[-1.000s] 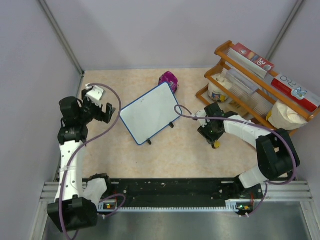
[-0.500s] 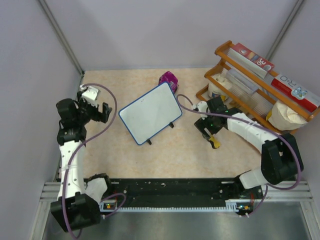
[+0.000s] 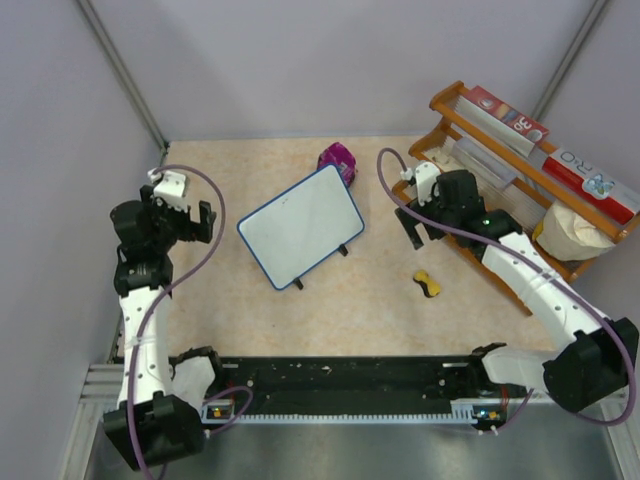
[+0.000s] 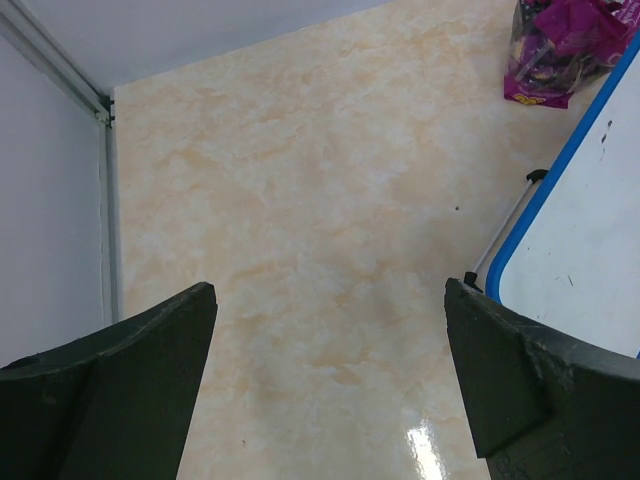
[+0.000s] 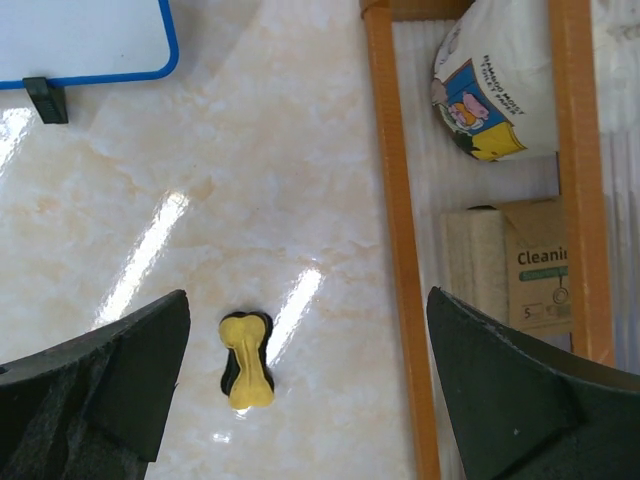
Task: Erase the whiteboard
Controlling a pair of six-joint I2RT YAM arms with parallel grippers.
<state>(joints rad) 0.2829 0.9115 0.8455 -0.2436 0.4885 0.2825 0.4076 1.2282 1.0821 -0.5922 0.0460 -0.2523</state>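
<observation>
The whiteboard (image 3: 300, 225), white with a thin blue frame and two black feet, lies tilted at the middle of the table. Its edge shows at the right of the left wrist view (image 4: 590, 230) and its corner at the top left of the right wrist view (image 5: 80, 35). A small yellow-and-black eraser (image 3: 428, 283) lies loose on the table right of the board, below my right gripper (image 5: 308, 300). That right gripper (image 3: 412, 222) is open and empty. My left gripper (image 3: 192, 224) hovers left of the board, open over bare table (image 4: 328, 300).
A purple snack packet (image 3: 337, 158) lies behind the board's far corner (image 4: 560, 50). A wooden rack (image 3: 520, 170) fills the back right, holding a white bag (image 5: 490, 80) and a cardboard box (image 5: 530, 265). Its orange rail (image 5: 395, 250) runs beside the eraser (image 5: 246, 360).
My right gripper opened, left the eraser on the table, and rose back toward the rack. My left gripper drew away to the left of the board and opened wider.
</observation>
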